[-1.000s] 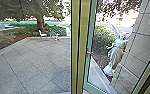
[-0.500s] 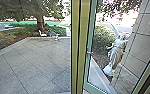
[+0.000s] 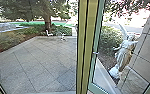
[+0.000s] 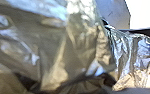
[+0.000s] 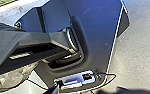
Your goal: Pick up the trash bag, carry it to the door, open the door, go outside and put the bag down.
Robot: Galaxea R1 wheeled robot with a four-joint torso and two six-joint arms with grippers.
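The bag (image 4: 78, 45) is at the door (image 3: 92, 72), possibly ajar; going out and setting down remain. I cannot tell either gripper's state.

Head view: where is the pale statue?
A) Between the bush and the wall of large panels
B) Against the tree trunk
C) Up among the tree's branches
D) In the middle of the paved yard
A: the statue appears with the leafy bush on one side of it and the panelled wall on the other.
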